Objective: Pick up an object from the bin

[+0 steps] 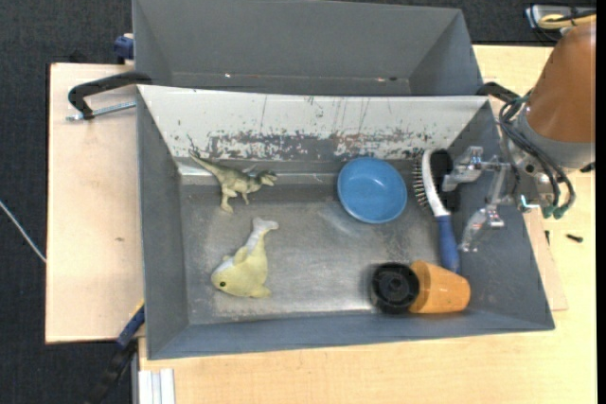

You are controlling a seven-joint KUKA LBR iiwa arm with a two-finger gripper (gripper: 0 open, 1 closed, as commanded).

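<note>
Gripper [479, 203] low by bin [159, 232] right wall, just beside 1 blue-handled brush [441, 224]. Open or clenched: cannot tell.

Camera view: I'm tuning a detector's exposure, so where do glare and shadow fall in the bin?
In the camera view, the back wall of the bin is brightly lit and pale; the floor carries a soft sheen beside the blue bowl; both side walls lie darker.
</note>
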